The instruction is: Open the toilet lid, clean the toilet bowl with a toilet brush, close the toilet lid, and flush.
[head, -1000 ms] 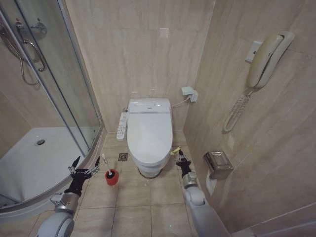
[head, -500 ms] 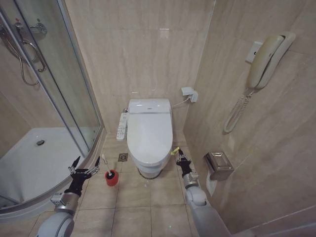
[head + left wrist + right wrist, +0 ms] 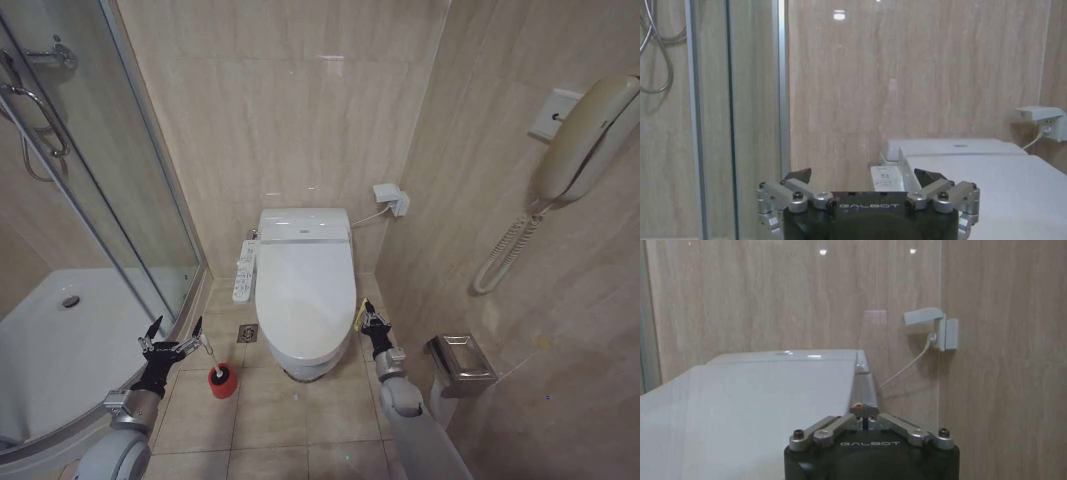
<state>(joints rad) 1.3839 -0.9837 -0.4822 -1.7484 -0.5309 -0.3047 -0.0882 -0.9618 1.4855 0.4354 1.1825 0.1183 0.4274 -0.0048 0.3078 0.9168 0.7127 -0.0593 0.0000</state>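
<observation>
Right gripper [image 3: 370,322], fingers pinched together on the strap, sits just beside the shut toilet lid [image 3: 305,290]; left gripper [image 3: 172,345] gapes, idle.

bright, even light, ceiling-lamp glare, sharp

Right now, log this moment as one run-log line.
toilet lid: closed | toilet brush: in holder | left gripper: open, beside brush | right gripper: shut, at lid's strap side

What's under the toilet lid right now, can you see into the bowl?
No. The toilet lid lies shut over the toilet bowl, covering seat and inside; only the bowl's outer front shows beneath it. The green-yellow strap is held in the right gripper.
</observation>
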